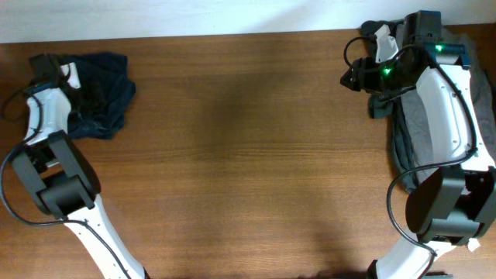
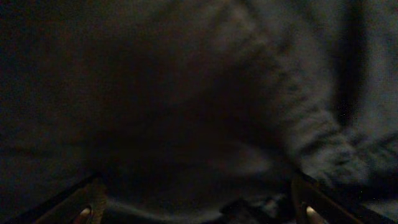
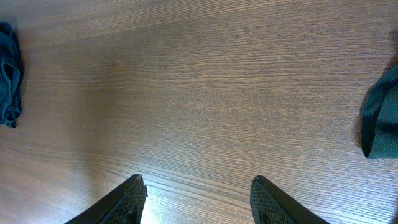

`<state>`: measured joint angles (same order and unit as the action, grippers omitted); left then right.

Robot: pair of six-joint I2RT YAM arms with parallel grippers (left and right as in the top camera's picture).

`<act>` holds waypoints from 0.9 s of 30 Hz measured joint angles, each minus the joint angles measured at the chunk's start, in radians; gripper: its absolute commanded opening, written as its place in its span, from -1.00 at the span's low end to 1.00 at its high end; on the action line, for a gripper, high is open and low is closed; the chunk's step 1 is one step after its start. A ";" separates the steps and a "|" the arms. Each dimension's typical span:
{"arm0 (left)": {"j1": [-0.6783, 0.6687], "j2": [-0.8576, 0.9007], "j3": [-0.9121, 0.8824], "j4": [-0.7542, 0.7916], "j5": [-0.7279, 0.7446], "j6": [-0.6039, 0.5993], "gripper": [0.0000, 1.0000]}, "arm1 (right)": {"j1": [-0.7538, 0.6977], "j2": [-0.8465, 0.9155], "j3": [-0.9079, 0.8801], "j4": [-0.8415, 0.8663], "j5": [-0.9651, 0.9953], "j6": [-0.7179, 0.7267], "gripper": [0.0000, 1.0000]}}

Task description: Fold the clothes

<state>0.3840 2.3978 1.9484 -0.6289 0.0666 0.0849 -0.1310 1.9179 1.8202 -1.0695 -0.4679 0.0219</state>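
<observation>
From overhead we see the counter (image 1: 248, 155) bare in its middle, with the clothes split between its two far corners. A crumpled navy garment (image 1: 105, 93) lies at the far left, and the left arm (image 1: 46, 139) reaches up over its left edge. At the far right a grey pile (image 1: 404, 143) lies under and beside the right arm (image 1: 446, 116), which carries two green lights (image 1: 385, 71). From this height we cannot tell how either tool stands.

The wrist views supply that. In the left wrist view the left tool (image 2: 199, 214) is pushed in close to dark cloth that fills almost the whole picture. Its fingers (image 2: 308, 202) show only at the two bottom corners, spread wide with cloth lying between them. We cannot tell whether they press on it.

The right wrist view shows the right tool (image 3: 199, 199) held above bare wood, its two dark textured fingers (image 3: 121, 202) wide apart with nothing between them. This view looks down at the counter. The navy garment shows as a small bunch at the left edge, and a dark fold of cloth (image 3: 379, 118) juts in at the right edge, well apart from the fingers.

Any labels on the cloth or arms are too small for us to read.
</observation>
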 measured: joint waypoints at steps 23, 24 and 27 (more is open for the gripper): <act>-0.060 0.036 -0.036 0.211 -0.097 0.137 0.86 | 0.000 0.000 0.000 0.000 0.000 0.000 0.18; -0.060 0.042 -0.036 0.229 -0.097 0.137 0.86 | 0.000 0.000 0.000 0.000 0.000 0.000 0.18; -0.060 0.054 -0.034 0.277 -0.089 0.153 0.86 | 0.000 0.000 0.000 0.000 0.000 0.000 0.18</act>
<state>0.3237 2.4519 1.9141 -0.3515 -0.0219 0.2379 -0.1310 1.9179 1.8202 -1.0695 -0.4675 0.0219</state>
